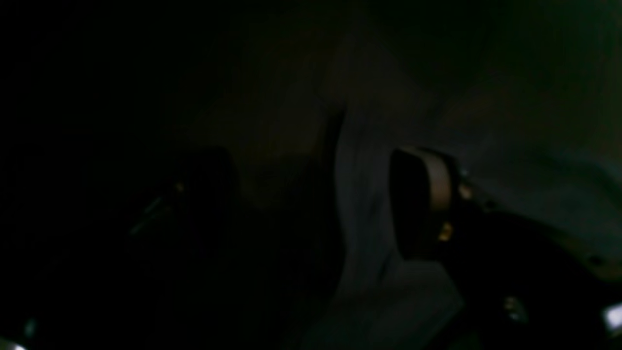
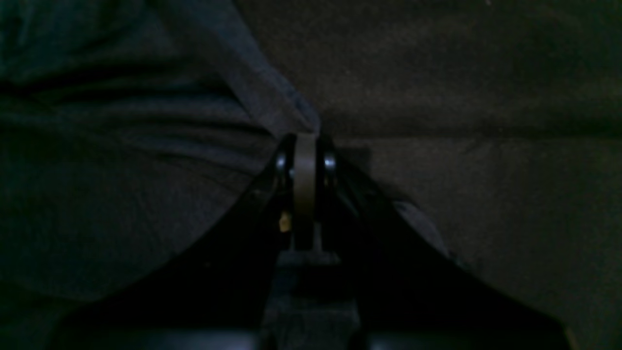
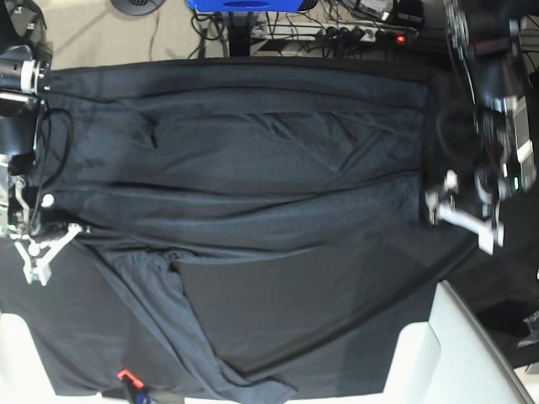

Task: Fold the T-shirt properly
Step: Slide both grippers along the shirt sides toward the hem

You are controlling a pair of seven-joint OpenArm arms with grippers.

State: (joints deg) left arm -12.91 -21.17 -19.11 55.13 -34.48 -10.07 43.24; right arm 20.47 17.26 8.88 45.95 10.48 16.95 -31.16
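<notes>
Black pincer [image 2: 305, 146], tan pads

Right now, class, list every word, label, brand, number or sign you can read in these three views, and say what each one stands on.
None: no readable text in any view.
T-shirt: no print, logo or tag showing.
Black tablecloth: plain.
Power strip at the far edge of the base view: any markings too small to read.
Both wrist views: too dark to show any lettering.
</notes>
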